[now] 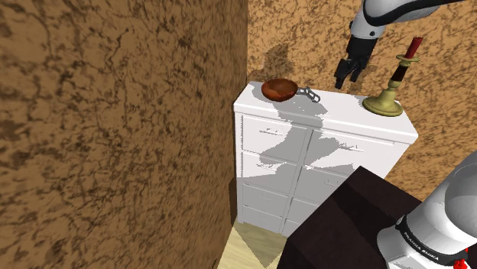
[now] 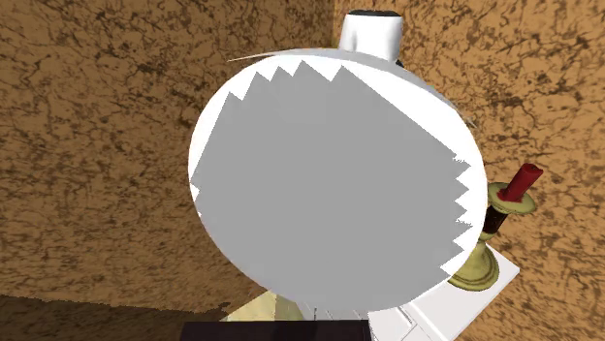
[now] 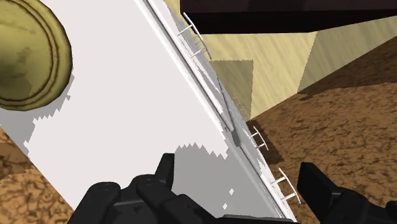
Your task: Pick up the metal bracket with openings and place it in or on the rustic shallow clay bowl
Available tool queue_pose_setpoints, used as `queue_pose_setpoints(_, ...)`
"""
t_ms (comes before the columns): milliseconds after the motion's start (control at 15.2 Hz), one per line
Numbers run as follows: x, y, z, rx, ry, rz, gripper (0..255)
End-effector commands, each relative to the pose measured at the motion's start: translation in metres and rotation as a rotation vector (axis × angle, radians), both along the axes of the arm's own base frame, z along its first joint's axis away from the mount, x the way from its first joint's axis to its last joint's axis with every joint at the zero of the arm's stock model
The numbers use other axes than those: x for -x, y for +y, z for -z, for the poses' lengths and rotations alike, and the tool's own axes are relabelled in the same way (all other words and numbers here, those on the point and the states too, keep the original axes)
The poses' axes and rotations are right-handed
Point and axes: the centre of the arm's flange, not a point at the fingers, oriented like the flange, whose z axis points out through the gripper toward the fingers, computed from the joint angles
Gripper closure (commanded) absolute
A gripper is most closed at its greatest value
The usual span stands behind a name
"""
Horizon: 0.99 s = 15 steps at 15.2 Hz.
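The claw (image 1: 347, 79) hangs above the counter (image 1: 344, 115) with its fingers (image 1: 340, 75) pointing down and spread wide. Nothing sits between them, so it holds nothing. In the wrist view the claw (image 3: 236, 168) looks down across the counter's front edge, with the white top on one side and the drawer handles (image 3: 259, 137) and the floor (image 3: 267, 70) on the other. In the shoulder view the brass candlestick (image 1: 384, 98) with its red candle (image 1: 413, 47) stands just to the claw's right. The metal bracket (image 1: 309, 95) lies lower and to the claw's left. The bracket rests flat on the counter, just beside the brown bowl (image 1: 280, 89) on that bowl's right. Whether it touches the rim cannot be determined. The bowl sits at the counter's left end, close to the wall. Hazards, as judged from this position:

- The bracket is small and low, so fingers that close off-centre may skid over it or flick it away.
- A finger descending on the bowl side may strike the rim and shove the bowl toward the counter's edge.
- The candlestick is tall on a narrow stem, and a careless swing of the wrist toward the right may topple it.
- The bowl is shallow, so a release from too high may let the bracket bounce out.
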Motion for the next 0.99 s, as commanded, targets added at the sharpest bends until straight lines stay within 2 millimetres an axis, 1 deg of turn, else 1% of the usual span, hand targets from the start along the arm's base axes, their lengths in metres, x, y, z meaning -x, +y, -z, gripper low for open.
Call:
queue_pose_setpoints(0,-0.012,-0.022,0.009,-0.006,-0.024,-0.007,0)
queue_pose_setpoints(462,-0.063,-0.089,0.037,-0.035,-0.099,-0.027,0)
queue_pose_setpoints(528,-0.067,-0.095,0.040,-0.037,-0.106,-0.029,0)
queue_pose_setpoints(924,-0.072,-0.095,0.071,-0.037,-0.106,-0.029,0)
